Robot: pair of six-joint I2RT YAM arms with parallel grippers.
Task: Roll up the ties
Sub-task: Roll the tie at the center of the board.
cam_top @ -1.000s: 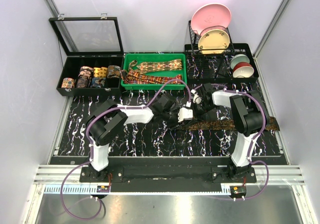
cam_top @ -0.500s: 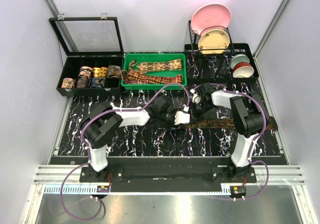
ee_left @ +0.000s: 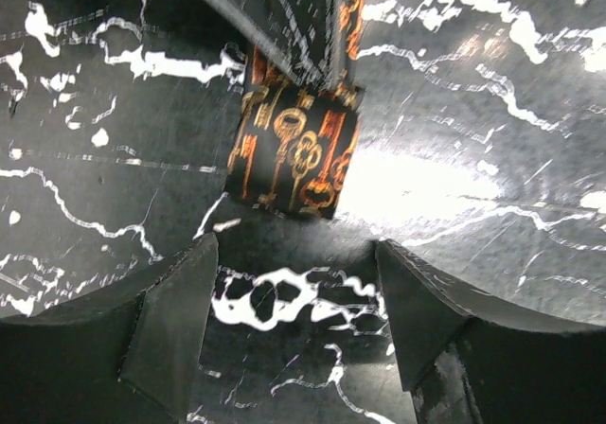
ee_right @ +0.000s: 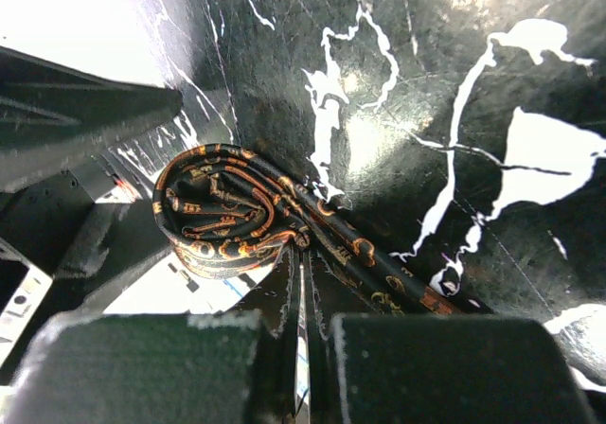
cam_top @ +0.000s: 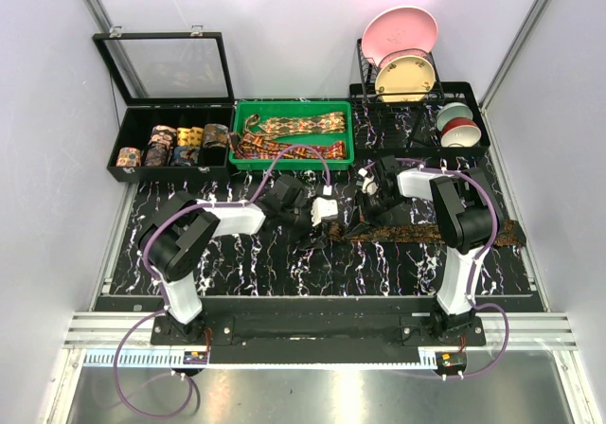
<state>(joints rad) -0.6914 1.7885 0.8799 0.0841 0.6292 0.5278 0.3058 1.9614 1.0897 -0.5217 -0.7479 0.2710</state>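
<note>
Black marbled table (cam_top: 237, 263) from above: we see the tie (cam_top: 426, 232) stretched flat, right of centre. Left wrist: our left gripper (ee_left: 292, 254) stands apart, the coil (ee_left: 295, 150) just ahead. Right wrist: our right gripper (ee_right: 301, 325) is pressed together beside that coil.

**Open jaws facing a part-rolled tie**

The left gripper (ee_left: 294, 251) stands with its jaws spread wide. Its two dark fingers (ee_left: 175, 334) fill the bottom corners, with only bare surface between them. Just ahead of the gap lies the tie (ee_left: 295, 151), black cloth patterned with gold and orange keys, its end wound into a coil on the black, white-veined table (ee_left: 85, 168). The unrolled length runs from the coil toward the top edge. Neither finger touches the coil. Bright glare lies just right of it.
</note>
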